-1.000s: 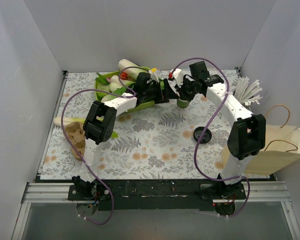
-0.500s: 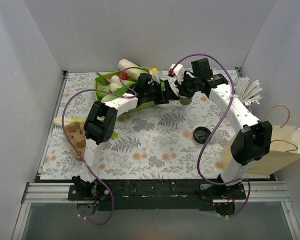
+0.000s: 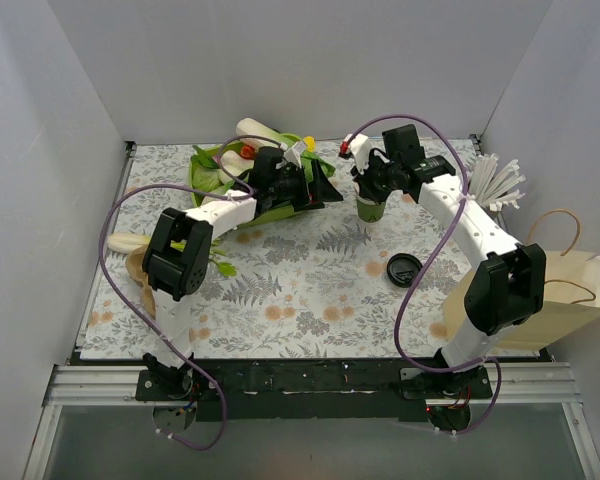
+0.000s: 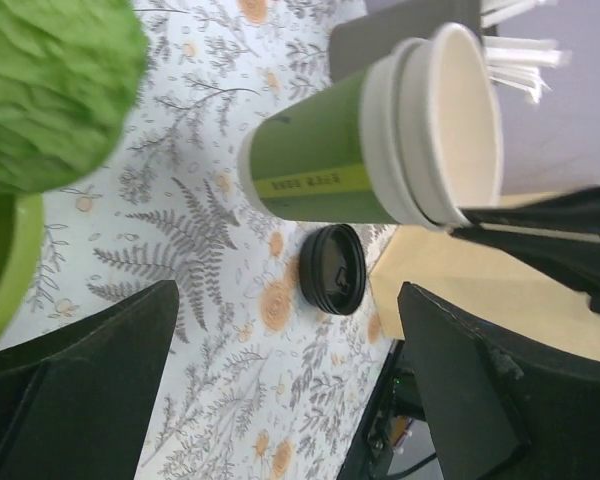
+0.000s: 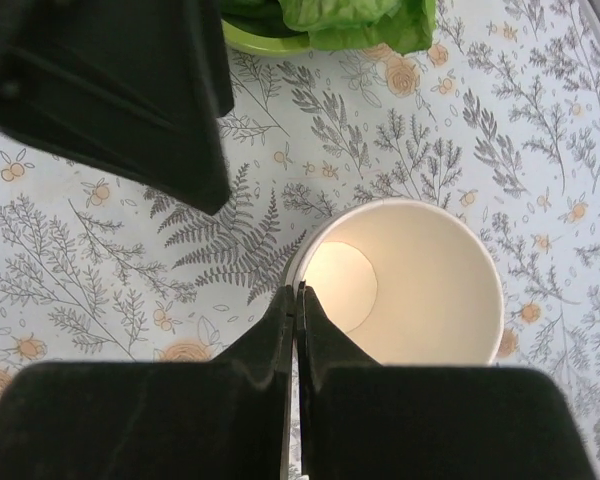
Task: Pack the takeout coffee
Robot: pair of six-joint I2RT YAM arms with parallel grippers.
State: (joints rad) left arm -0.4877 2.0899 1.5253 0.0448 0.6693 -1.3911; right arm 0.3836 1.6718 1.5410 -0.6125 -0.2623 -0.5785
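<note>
A: Right gripper [image 5: 296, 296]?
B: Pinching the rim of the green cup [image 5: 400, 282], one finger inside and one outside. The cup is lidless, mouth up, just right of the green bowl [image 5: 262, 41].
A: Left gripper [image 4: 288, 300]?
B: Spread wide and empty, between bowl and cup.
A: Black lid [image 3: 404, 270]?
B: Flat on the mat, beyond the cup from the bowl, well apart.

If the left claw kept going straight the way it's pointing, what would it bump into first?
Most likely the green cup, which is straight ahead of the open left gripper. Depth is hard to judge. The black lid lies farther off on the table.
</note>
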